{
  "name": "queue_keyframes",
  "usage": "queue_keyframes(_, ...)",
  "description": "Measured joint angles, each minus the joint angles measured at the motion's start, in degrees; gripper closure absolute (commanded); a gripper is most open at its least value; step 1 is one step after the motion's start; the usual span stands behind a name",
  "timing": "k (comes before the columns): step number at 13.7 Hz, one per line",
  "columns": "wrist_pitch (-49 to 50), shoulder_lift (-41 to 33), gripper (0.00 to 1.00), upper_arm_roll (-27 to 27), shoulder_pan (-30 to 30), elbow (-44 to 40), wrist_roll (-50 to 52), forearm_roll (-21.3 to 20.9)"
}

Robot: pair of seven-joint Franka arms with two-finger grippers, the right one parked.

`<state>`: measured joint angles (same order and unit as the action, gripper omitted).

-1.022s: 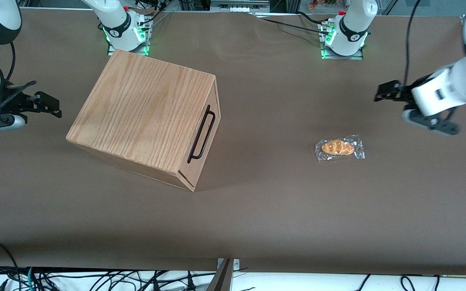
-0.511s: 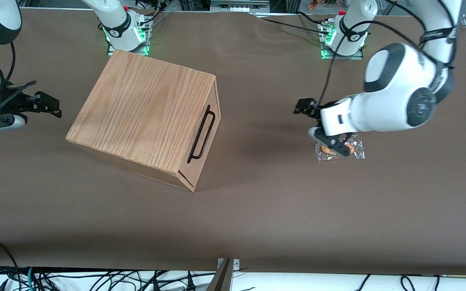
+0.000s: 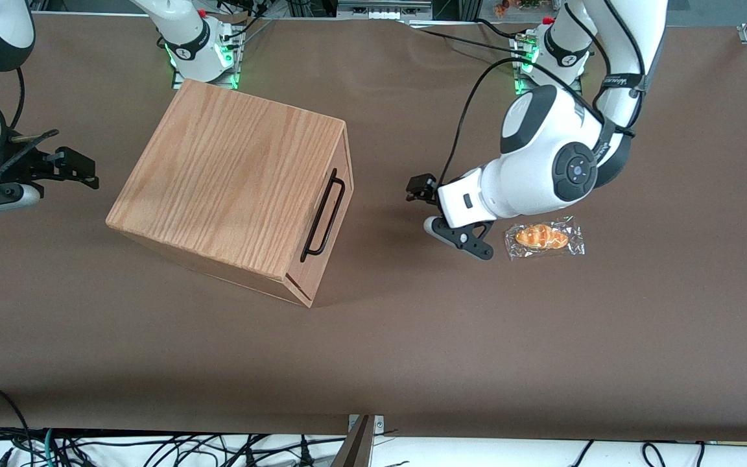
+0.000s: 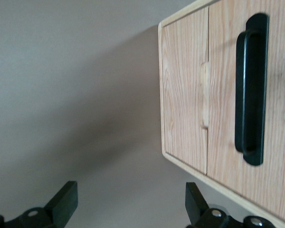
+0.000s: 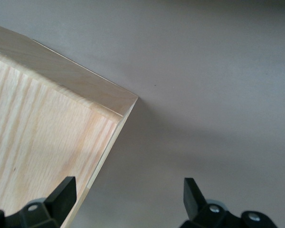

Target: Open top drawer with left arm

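Gripper (image 3: 428, 209) of the left arm (image 3: 542, 165) hangs above bare table (image 3: 412, 337), fingers (image 4: 66, 202) spread wide with nothing between them; it sits between the cabinet (image 3: 231, 185) and a wrapped bread roll (image 3: 543, 237), near the roll, not touching it. Gripper faces the cabinet front, apart from it. Roll lies flat in clear plastic wrap on the table, toward the working arm's end. Cabinet is an oak-grain box, turned at an angle on the table. Top drawer (image 4: 270, 109) is shut, flush with the cabinet front, so its inside is hidden. Its black bar handle (image 3: 323, 216) is untouched; in the wrist view the handle (image 4: 251, 90) shows clearly, with a second drawer front (image 4: 185, 92) beside it, also shut.
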<state>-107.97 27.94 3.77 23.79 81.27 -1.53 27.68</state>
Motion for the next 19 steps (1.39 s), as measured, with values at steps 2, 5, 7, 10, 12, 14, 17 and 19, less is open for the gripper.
queue_keyframes(2,-1.74,1.03,0.00,-0.01,0.62,-0.82,0.12,1.54)
queue_keyframes(5,-5.14,2.05,0.00,-0.01,2.12,-1.00,0.24,4.03)
queue_keyframes(7,-7.25,2.84,0.00,0.03,3.86,-1.15,1.30,4.13)
queue_keyframes(10,-11.06,4.81,0.00,0.06,7.26,-2.15,4.20,4.13)
queue_keyframes(12,-12.15,6.26,0.00,0.06,8.91,-3.75,6.25,4.13)
queue_keyframes(14,-12.23,7.82,0.00,0.04,9.82,-5.54,7.89,4.14)
queue_keyframes(17,-13.14,9.62,0.00,0.03,10.78,-6.68,9.12,4.13)
queue_keyframes(19,-13.79,10.40,0.00,0.03,11.51,-6.76,9.82,4.14)
